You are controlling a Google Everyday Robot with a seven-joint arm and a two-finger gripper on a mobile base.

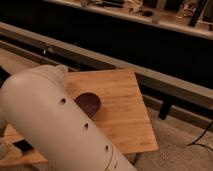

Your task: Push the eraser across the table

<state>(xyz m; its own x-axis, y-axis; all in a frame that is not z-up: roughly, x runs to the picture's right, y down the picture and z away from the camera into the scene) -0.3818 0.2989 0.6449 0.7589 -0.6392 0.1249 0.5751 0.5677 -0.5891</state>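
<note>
One round dark purple bowl (88, 103) on the light-brown wooden surface (122, 112); end effector partly hidden behind the white arm (55, 125), opening impossible to tell.

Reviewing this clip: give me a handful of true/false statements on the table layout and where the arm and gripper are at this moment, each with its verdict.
1. A round dark bowl sits on the wooden table. True.
2. The robot's white arm fills the lower left of the camera view and hides part of the table. True.
3. The gripper is plainly visible, hovering over the bowl. False: the gripper is only partly in view at the lower left, not over the bowl.
4. The eraser lies on the table's right half, beside the bowl. False: no eraser shows there; the small dark block at the far left is part of the gripper, partly hidden by the arm.
5. The bowl is upside down on the floor. False: it rests on the table, opening up.
</note>
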